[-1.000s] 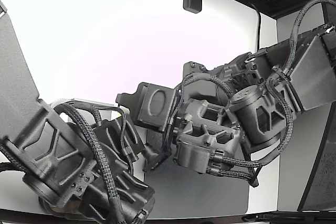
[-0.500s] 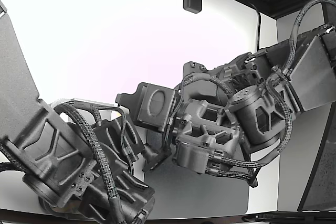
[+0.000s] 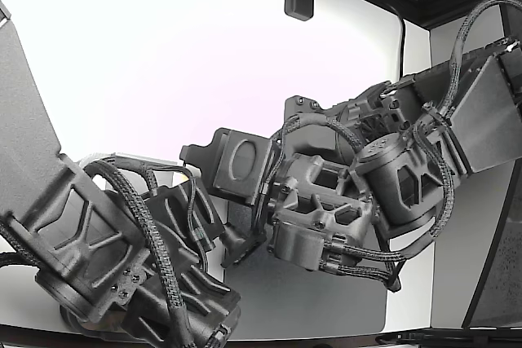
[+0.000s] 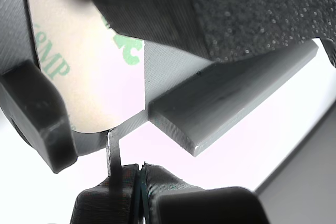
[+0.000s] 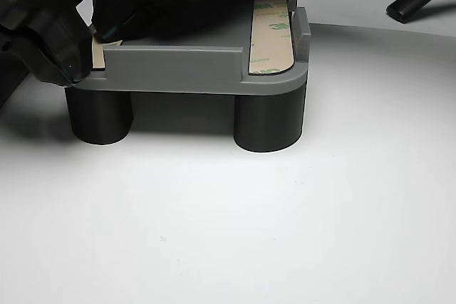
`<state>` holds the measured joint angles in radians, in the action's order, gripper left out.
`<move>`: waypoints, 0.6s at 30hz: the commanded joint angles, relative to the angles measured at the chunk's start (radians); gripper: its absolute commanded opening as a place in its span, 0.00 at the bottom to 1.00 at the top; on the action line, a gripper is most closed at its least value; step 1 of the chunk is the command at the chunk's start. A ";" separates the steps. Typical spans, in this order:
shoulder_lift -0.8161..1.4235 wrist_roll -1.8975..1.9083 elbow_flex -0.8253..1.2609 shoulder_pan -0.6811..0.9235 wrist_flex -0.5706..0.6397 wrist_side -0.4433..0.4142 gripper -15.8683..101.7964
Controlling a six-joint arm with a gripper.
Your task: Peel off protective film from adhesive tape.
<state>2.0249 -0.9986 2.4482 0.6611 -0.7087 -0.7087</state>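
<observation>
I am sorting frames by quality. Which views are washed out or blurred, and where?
Exterior view: the white backdrop is blown out to a flat glare behind the dark arms. Wrist view: the near fingers are soft and the background is overexposed. Other view: evenly lit and sharp, with soft shadows under the grey fixture.

two dark arms (image 3: 326,201), white table (image 3: 147,71)
</observation>
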 commanded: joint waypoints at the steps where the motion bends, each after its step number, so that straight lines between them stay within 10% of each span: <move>1: 0.018 -0.002 -0.034 -0.009 0.003 -0.002 0.04; 18: 0.017 -0.002 -0.028 -0.009 0.011 -0.005 0.04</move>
<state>2.0218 -0.9986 2.4421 0.6611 -0.7041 -0.7087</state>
